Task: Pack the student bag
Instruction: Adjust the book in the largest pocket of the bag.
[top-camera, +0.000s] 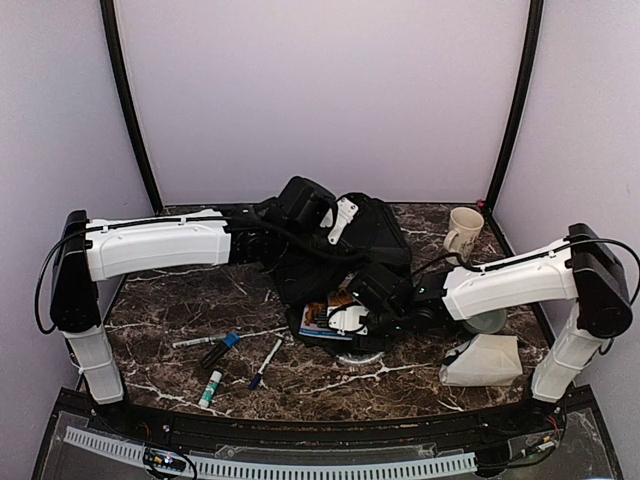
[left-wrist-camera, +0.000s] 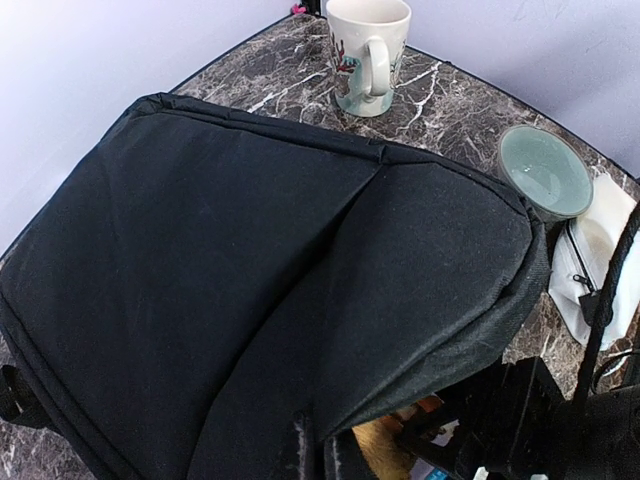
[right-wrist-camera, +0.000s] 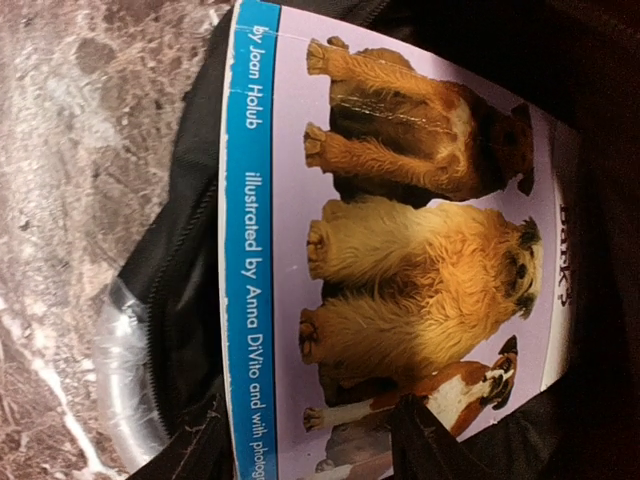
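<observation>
Dark marbled bench (top-camera: 300, 385) beneath everything. At its middle, reaching toward 12 o'clock, black student bag (top-camera: 385, 240), lying flat, mouth toward 6 o'clock, upper flap raised off the lower side.

White left arm (top-camera: 160, 245) stretched in from 9 o'clock. Left gripper (left-wrist-camera: 320, 448) over the bag, jaws pinched tight on the fabric edge of the raised flap.

White right arm (top-camera: 500, 285) reaching in from 3 o'clock. Right gripper (right-wrist-camera: 305, 425) at the bag's mouth, jaws partway apart, one finger beside the blue strip of a picture book (right-wrist-camera: 400, 250), the other over its cover. Cannot tell whether gripping.

Furry dogs on the book's lilac cover; book partly inside the mouth, near edge sticking out toward 6 o'clock.

White bundle (top-camera: 485, 362) at 4 o'clock of the bag, near the right arm's base.

Cream mug (top-camera: 463, 232) upright at 2 o'clock, apart from the bag.

Pale green bowl (left-wrist-camera: 545, 172) between mug and bundle, just beside the bundle.

At 8 o'clock, close by the bag, a small scatter:
- black marker (top-camera: 218, 350) with blue cap
- white marker (top-camera: 195, 342)
- blue-tipped pen (top-camera: 265, 362)
- glue stick (top-camera: 210, 388)
</observation>
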